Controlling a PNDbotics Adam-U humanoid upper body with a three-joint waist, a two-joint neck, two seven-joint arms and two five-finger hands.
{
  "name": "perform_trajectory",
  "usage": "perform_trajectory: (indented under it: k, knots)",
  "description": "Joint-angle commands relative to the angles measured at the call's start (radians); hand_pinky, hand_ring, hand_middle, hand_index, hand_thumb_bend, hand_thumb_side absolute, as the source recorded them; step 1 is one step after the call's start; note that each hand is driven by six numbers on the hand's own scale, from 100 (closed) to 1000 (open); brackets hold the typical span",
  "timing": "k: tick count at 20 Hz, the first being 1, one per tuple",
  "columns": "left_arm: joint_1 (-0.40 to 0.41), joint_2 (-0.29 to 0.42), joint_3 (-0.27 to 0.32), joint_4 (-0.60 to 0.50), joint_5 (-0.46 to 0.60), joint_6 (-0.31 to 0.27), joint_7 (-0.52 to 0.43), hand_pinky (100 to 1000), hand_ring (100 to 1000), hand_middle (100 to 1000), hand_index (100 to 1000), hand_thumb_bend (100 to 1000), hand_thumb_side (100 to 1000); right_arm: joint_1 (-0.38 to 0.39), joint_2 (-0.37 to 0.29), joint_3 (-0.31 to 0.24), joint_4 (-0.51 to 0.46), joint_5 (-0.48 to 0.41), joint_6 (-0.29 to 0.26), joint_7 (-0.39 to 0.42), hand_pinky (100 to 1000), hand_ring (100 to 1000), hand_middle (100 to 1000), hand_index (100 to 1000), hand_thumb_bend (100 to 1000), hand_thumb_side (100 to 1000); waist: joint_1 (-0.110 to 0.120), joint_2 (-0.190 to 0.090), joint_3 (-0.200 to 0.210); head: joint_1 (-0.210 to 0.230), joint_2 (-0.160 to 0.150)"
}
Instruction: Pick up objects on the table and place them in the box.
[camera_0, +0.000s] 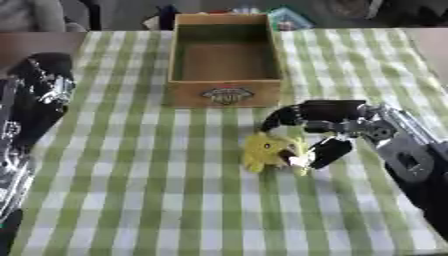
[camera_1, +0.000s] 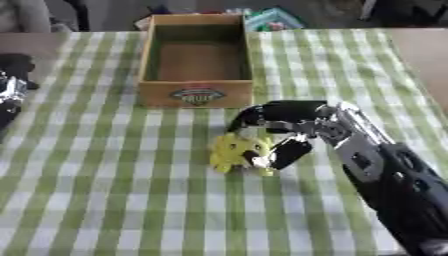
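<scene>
One small yellow soft toy (camera_0: 267, 152) lies on our green-and-white checked desk (camera_0: 131, 190), just before the open wooden box (camera_0: 225, 92). Our right hand (camera_0: 337, 131) curls its fingers and thumb around the toy. Our left hand (camera_0: 39, 95) hangs at the left edge; whether its fingers are open, we cannot tell.

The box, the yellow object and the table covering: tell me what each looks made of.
Box: probably wood, matte brown walls with a printed label on the front. Yellow object: likely plush fabric, with a lumpy shape and even bright colour; the right hand curls around it. Table covering: seems woven cloth, green-and-white check, no shine.
</scene>
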Motion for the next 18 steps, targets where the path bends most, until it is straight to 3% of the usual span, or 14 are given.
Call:
perform_trajectory:
  k: [1, 4, 6, 7, 11, 14, 15, 16, 18]
  knots:
    - [-0.015, 0.011, 0.001, -0.017, 0.000, 0.000, -0.001, 655, 781, 711, 677, 100, 420, -0.007, -0.019, 0.000, -0.030, 0.048, -0.103, 0.086, 765, 832, 886, 940, 100, 562, 0.000, -0.016, 0.000, -0.003, 0.003]
    - [-0.016, 0.010, 0.001, -0.017, 0.001, 0.000, -0.002, 656, 781, 712, 677, 100, 420, -0.004, -0.018, 0.002, -0.030, 0.075, -0.119, 0.077, 731, 797, 865, 926, 100, 519, -0.001, -0.017, 0.000, -0.003, 0.002]
    - [-0.016, 0.010, 0.001, -0.018, 0.001, 0.000, -0.002, 656, 781, 712, 677, 100, 422, -0.002, -0.015, 0.003, -0.027, 0.092, -0.126, 0.064, 678, 749, 828, 898, 100, 435, -0.001, -0.017, 0.000, -0.003, 0.002]
    - [-0.016, 0.009, 0.001, -0.017, 0.001, 0.000, -0.002, 656, 781, 712, 677, 100, 423, -0.001, -0.014, 0.003, -0.025, 0.101, -0.129, 0.053, 625, 698, 798, 875, 100, 387, -0.001, -0.016, 0.000, -0.003, 0.002]
    - [-0.016, 0.008, 0.001, -0.017, 0.001, 0.000, -0.001, 657, 782, 712, 677, 100, 425, 0.003, -0.008, 0.001, -0.009, 0.139, -0.135, -0.016, 479, 536, 694, 781, 100, 362, -0.001, -0.015, 0.000, -0.005, 0.002]
    - [-0.015, 0.008, 0.001, -0.017, 0.001, 0.001, 0.000, 657, 782, 712, 677, 100, 428, 0.004, -0.006, -0.002, 0.000, 0.162, -0.138, -0.095, 313, 383, 525, 627, 100, 313, -0.001, -0.014, -0.001, -0.005, 0.002]
    - [-0.015, 0.008, 0.001, -0.017, 0.001, 0.001, 0.000, 657, 782, 712, 677, 100, 428, 0.004, -0.006, -0.002, 0.003, 0.169, -0.138, -0.122, 304, 373, 516, 617, 100, 310, -0.002, -0.014, -0.001, -0.005, 0.002]
    - [-0.016, 0.008, 0.001, -0.017, 0.001, 0.000, -0.001, 657, 782, 712, 677, 100, 428, 0.004, -0.005, -0.002, 0.006, 0.174, -0.139, -0.148, 214, 278, 428, 514, 100, 291, -0.002, -0.014, -0.002, -0.005, 0.002]
    - [-0.016, 0.007, 0.001, -0.017, 0.002, 0.000, -0.001, 657, 782, 712, 677, 100, 430, 0.003, -0.005, -0.001, 0.011, 0.180, -0.139, -0.191, 150, 221, 348, 431, 100, 274, -0.002, -0.014, -0.002, -0.005, 0.001]
